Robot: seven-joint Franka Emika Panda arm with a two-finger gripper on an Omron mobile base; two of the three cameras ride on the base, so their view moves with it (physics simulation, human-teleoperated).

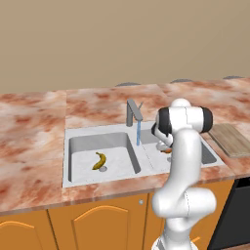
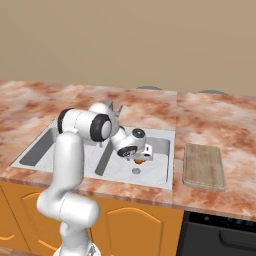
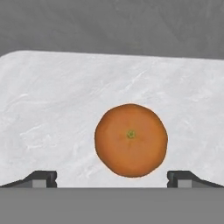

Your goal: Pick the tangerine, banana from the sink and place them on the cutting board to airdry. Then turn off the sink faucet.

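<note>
marble counter (image 1: 34, 122); orange cabinets (image 1: 97, 222), dark appliance (image 2: 220, 232)

Hand (image 2: 139, 159): low in the right basin of the sink (image 2: 160, 167) — just over the tangerine (image 2: 138, 161)
Cutting board (image 2: 203, 166): flat on the surface — right of the sink

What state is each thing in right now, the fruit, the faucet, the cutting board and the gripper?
tangerine: on the sink floor, below and ahead of the open fingertips, nearer the right one, not gripped.
banana: lying in the other basin, untouched.
sink faucet: on, water running from the spout.
cutting board: flat on the counter beside the sink, nothing on it.
gripper: open, poised over the tangerine.
</note>
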